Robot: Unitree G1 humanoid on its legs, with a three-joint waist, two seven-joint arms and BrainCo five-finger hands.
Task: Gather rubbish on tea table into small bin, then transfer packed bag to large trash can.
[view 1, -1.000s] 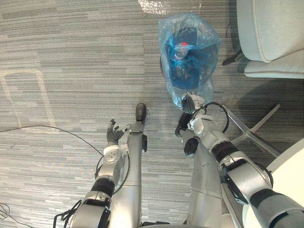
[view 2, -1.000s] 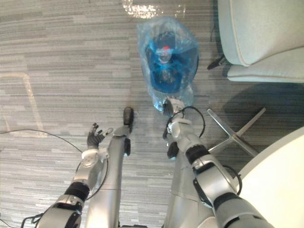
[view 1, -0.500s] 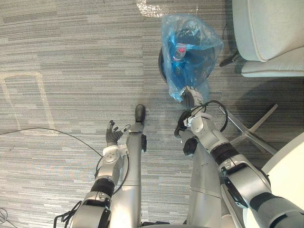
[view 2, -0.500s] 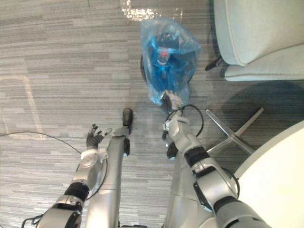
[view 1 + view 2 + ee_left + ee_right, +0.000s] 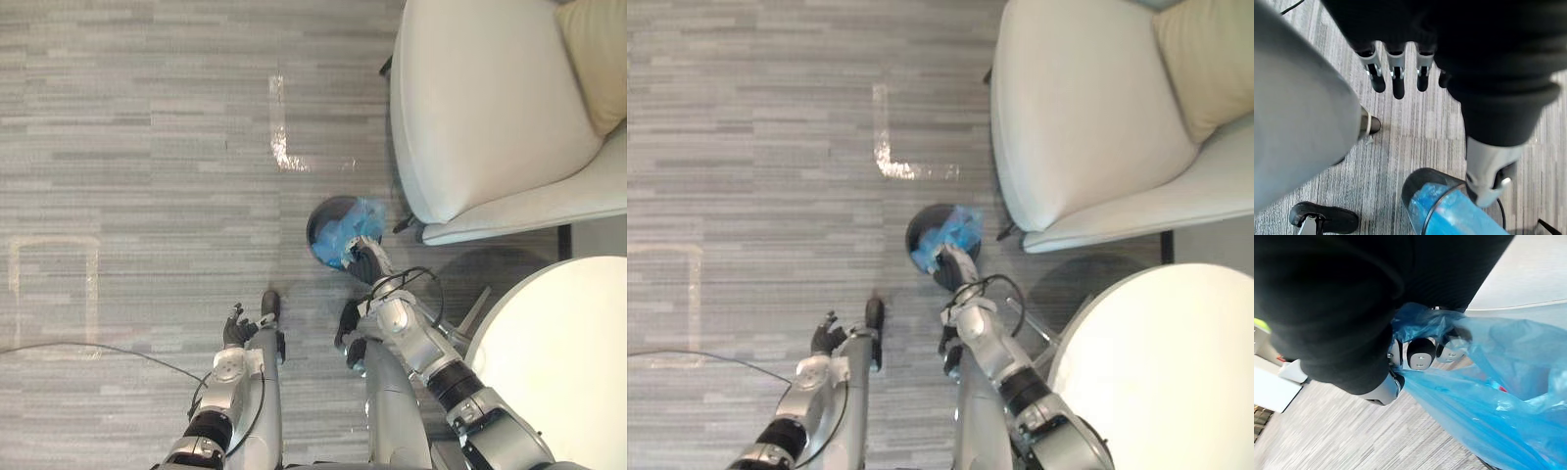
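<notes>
Presently, my right hand point(image 5: 364, 264) gripped the blue bag point(image 5: 343, 238), fingers curled round it, in the dark bin point(image 5: 321, 213) at 8 o'clock of the armchair point(image 5: 480, 108). My left hand point(image 5: 235, 329) hung slack-fingered.

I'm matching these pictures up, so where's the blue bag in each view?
Left eye: bag, centre, in the bin, at the right hand.
Right eye: bag, centre, left of the chair.
Left wrist: bag inside the bin.
Right wrist: bag in the right hand's curled fingers.
Landmark: the bin's dark rim.
</notes>
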